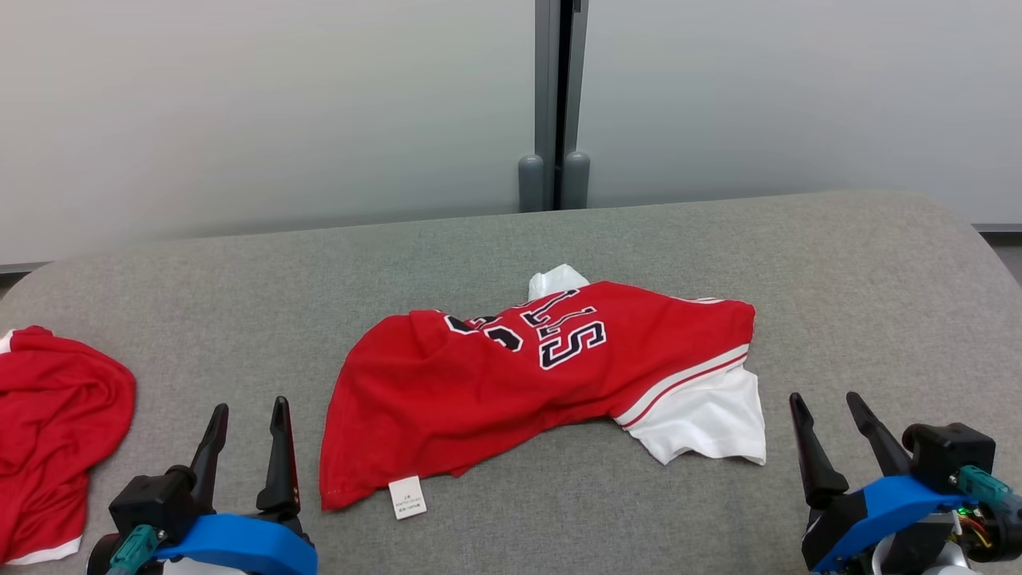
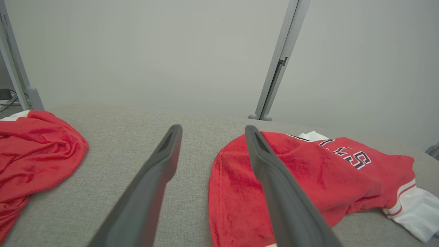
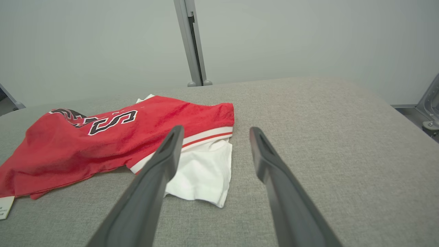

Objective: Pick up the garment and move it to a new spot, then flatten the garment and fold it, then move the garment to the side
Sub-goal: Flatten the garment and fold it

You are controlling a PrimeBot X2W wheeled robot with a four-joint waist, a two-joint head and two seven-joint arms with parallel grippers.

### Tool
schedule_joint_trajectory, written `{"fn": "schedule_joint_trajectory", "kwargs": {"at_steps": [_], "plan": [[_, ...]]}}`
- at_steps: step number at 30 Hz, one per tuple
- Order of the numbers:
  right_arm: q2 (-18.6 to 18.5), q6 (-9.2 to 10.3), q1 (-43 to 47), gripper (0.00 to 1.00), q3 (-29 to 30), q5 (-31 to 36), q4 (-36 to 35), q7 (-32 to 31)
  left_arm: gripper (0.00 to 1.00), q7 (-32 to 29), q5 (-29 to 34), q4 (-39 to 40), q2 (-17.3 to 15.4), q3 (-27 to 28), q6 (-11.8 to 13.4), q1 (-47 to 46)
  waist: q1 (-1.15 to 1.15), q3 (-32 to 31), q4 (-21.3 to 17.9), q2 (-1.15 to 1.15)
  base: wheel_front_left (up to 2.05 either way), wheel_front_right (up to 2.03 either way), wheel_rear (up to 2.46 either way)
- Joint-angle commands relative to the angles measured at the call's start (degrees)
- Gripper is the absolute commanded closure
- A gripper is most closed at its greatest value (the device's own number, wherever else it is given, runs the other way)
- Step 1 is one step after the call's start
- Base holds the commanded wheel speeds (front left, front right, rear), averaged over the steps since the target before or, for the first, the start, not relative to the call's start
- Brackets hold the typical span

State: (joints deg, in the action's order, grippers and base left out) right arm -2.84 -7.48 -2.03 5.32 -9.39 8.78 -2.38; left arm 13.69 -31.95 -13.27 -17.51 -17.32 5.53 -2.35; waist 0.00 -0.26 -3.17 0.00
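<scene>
The garment (image 1: 511, 375) is a red jersey with black-and-white lettering and a white sleeve, lying crumpled in the middle of the grey padded table (image 1: 838, 263). A small white label hangs at its near-left hem. My left gripper (image 1: 249, 406) stands open near the front edge, left of the jersey's hem, with nothing between its fingers. My right gripper (image 1: 826, 398) is open too, just right of the white sleeve. The left wrist view has the garment (image 2: 308, 175) partly behind the right finger of the left gripper (image 2: 212, 128). Seen from the right wrist, the garment (image 3: 113, 137) lies left of the right gripper (image 3: 215, 129).
A second red garment (image 1: 52, 423) lies bunched at the table's left edge, also in the left wrist view (image 2: 31, 147). Behind the table stands a pale partition wall with a grey post (image 1: 555, 104). Bare grey cloth stretches to the right of the jersey.
</scene>
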Motion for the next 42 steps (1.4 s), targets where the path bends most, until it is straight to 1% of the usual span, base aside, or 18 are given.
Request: {"fn": "schedule_joint_trajectory", "kwargs": {"at_steps": [1, 7, 11, 14, 18, 25, 29, 32, 38, 39, 40, 41, 42], "plan": [[-0.1, -0.03, 0.6, 0.0, -0.2, -0.1, -0.2, -0.1, 0.0, -0.3, -0.2, 0.6, 0.0, 0.2, 0.4, 0.3, 0.0, 0.2, 0.0, 0.0, 0.0, 0.0, 0.0], [-0.1, -0.03, -0.3, 0.0, -0.5, -0.3, -0.5, -0.7, 0.0, -1.2, 0.0, 1.8, 0.1, -0.8, 0.7, 0.1, 0.0, 1.2, 0.2, 0.0, 0.0, 0.0, 0.0], [-0.1, -0.03, -1.8, 0.0, -0.5, -0.7, 0.1, -2.1, 0.0, -4.1, -0.6, 0.8, 0.3, -2.4, 0.1, 0.5, 0.0, 2.3, 0.0, 0.0, 0.0, 0.0, 0.0], [-0.1, -0.03, -2.9, 0.0, 0.1, 0.0, 2.1, -5.2, 0.0, -7.7, -1.5, -2.0, 0.8, -3.2, 0.5, 0.4, 0.0, 3.4, 0.0, 0.0, 0.0, 0.0, 0.0], [-0.1, -0.03, -4.6, 0.0, 0.9, 1.2, 5.3, -8.8, 0.0, -10.9, -2.9, -6.3, 1.6, -3.2, 1.3, -1.5, 0.0, 5.0, 0.2, 0.0, 0.0, 0.0, 0.0], [-0.1, -0.03, -9.1, 0.0, 1.0, 2.6, 13.1, -11.4, 0.0, -14.7, -3.8, -12.7, 2.8, -4.7, 0.7, -5.2, 0.0, 7.6, 0.6, 0.0, 0.0, 0.0, 0.0], [-0.1, -0.03, -10.9, 0.0, 0.7, 2.7, 16.9, -12.0, 0.0, -17.2, -4.3, -14.7, 3.3, -5.9, -0.9, -6.6, 0.0, 8.5, 0.9, 0.0, 0.0, 0.0, 0.0], [-0.1, -0.03, -11.9, 0.0, 0.5, 2.0, 18.8, -11.5, 0.0, -17.6, -4.7, -15.1, 4.2, -6.8, -2.1, -7.1, 0.0, 8.8, 1.0, 0.0, 0.0, 0.0, 0.0], [0.0, -0.03, -11.5, 0.0, -0.4, 1.4, 21.6, -11.2, 0.0, -20.8, -5.7, -16.0, 5.5, -8.8, -3.2, -6.4, 0.0, 8.8, 1.0, 0.0, 0.0, 0.0, 0.0], [0.0, -0.04, -11.5, 0.0, -0.7, 1.3, 21.9, -11.0, 0.03, -21.1, -6.0, -16.2, 5.5, -8.8, -3.1, -6.2, 0.0, 8.9, 1.0, 0.0, 0.0, 0.0, 0.0], [0.0, -0.04, -11.5, 0.0, -0.7, 1.3, 21.9, -11.0, 0.03, -21.1, -6.0, -16.2, 5.5, -8.8, -3.1, -6.2, 0.0, 8.9, 1.0, 0.0, 0.0, 0.0, 0.0], [0.0, -0.05, -11.7, 0.0, -1.3, 1.7, 22.5, -10.9, 0.29, -21.8, -6.1, -16.6, 5.5, -8.9, -2.7, -5.9, 0.0, 9.0, 0.9, 0.0, 0.0, 0.0, 0.0], [0.0, -0.09, -11.9, 0.0, -1.5, 1.8, 22.9, -11.1, 0.62, -22.1, -6.1, -16.7, 5.4, -9.0, -2.6, -5.8, 0.0, 9.0, 0.8, 0.0, 0.0, 0.0, 0.0]]}}
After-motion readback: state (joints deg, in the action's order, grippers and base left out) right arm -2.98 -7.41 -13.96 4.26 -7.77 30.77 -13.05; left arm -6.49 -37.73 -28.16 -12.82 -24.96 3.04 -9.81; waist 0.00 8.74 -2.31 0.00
